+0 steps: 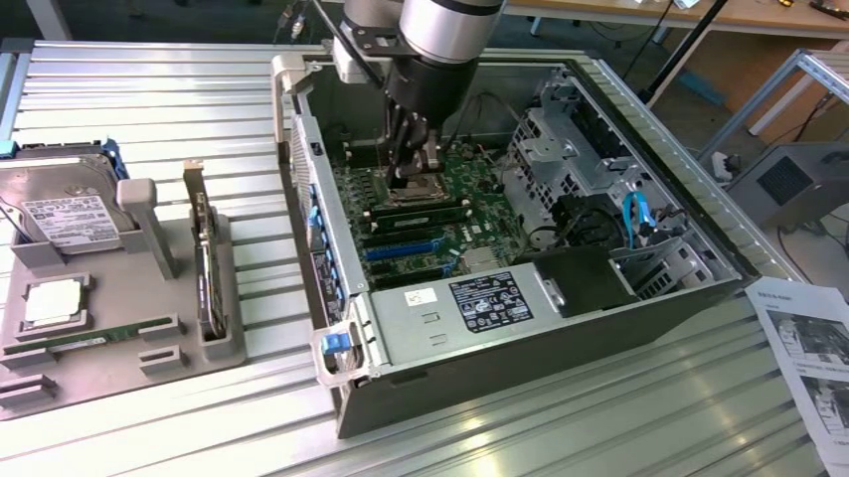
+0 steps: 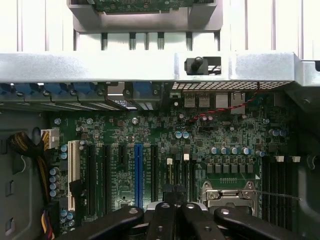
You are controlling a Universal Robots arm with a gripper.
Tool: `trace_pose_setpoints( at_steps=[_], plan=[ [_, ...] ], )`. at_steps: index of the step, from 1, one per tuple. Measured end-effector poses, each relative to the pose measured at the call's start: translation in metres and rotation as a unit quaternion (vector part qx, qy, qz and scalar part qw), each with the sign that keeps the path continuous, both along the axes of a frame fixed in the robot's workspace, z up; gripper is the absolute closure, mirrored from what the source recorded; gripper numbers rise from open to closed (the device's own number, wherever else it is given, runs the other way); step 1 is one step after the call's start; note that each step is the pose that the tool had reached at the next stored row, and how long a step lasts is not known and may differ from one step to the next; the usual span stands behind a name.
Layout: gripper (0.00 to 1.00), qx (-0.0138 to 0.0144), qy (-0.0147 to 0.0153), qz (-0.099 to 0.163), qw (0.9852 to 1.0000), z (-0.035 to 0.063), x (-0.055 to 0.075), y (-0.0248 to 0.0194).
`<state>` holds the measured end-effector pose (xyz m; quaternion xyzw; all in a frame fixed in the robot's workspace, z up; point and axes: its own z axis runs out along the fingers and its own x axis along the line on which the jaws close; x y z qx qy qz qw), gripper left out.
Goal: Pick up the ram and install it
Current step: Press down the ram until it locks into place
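My bench and the room around it

I work over a ribbed metal tabletop (image 1: 159,99) that shines under bright overhead light. Past its far edge I see a wooden desk (image 1: 743,20), a dark grey floor (image 1: 757,79) and a grey box (image 1: 796,184) on it. A printed paper sheet (image 1: 809,348) lies at the exterior view's right.

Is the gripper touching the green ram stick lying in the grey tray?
Apart. In the exterior view the gripper hangs inside the computer case, while the ram lies in the tray.
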<state>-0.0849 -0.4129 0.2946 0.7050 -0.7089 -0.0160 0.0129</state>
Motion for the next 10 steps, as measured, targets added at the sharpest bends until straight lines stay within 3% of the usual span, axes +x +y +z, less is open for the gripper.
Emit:
trace_pose_setpoints(
  at_steps=[10],
  plan=[
    [0.89, -0.0001, 0.0001, 0.0, 1.0, 0.0001, 0.014, 0.0]
  ],
)
